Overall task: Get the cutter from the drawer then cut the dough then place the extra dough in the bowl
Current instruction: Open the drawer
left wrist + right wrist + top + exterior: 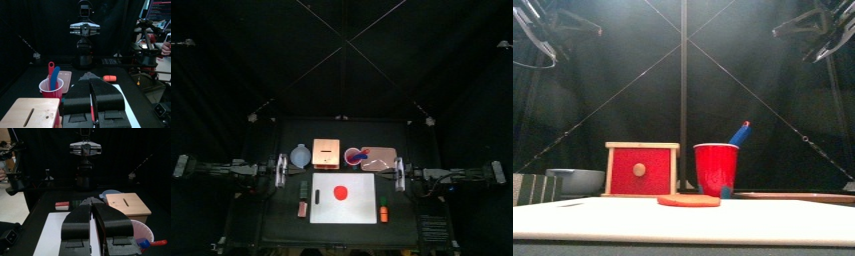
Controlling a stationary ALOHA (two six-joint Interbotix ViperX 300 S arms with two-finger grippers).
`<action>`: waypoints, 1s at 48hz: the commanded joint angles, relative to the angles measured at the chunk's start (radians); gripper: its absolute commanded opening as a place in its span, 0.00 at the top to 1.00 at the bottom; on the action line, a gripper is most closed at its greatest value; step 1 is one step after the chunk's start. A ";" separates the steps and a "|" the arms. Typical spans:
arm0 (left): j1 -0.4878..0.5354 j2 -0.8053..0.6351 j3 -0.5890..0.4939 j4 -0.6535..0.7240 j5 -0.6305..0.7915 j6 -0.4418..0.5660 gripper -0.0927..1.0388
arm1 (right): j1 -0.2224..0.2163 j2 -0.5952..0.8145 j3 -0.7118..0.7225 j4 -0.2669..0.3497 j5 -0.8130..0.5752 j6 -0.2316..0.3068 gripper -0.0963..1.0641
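Note:
A pale wooden box point(326, 153) with a red drawer front point(641, 170) stands behind the white cutting board point(358, 205); the drawer is closed. A flat red dough disc point(339, 192) lies on the board. The blue-grey bowl point(301, 156) sits left of the box. No cutter shows. My left gripper point(281, 172) hovers at the board's left edge, shut and empty point(93, 102). My right gripper point(400, 172) hovers at the board's right edge, also shut and empty point(90, 225). Both hang high above the table in the front view.
A red cup point(378, 157) with a blue knife point(740, 132) and a red one stands right of the box. A small red toy point(302, 207) lies left of the board and an orange one point(384, 213) on its right side.

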 commanded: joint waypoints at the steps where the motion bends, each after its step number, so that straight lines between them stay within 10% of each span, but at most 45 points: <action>1: 0.028 0.101 -0.026 -0.063 -0.077 -0.008 0.78 | -0.020 0.086 -0.067 -0.008 -0.018 -0.002 0.89; 13: -0.057 0.308 -0.028 -0.356 -0.331 -0.011 0.78 | -0.110 0.538 -0.330 -0.153 -0.212 0.000 0.89; 28: -0.207 0.658 -0.103 -0.948 -0.399 -0.098 0.74 | -0.259 1.229 -0.765 -0.143 -0.407 0.002 0.89; 48: -0.210 0.853 -0.150 -0.996 -0.397 -0.495 0.44 | -0.282 1.339 -0.890 -0.149 -0.190 -0.009 0.89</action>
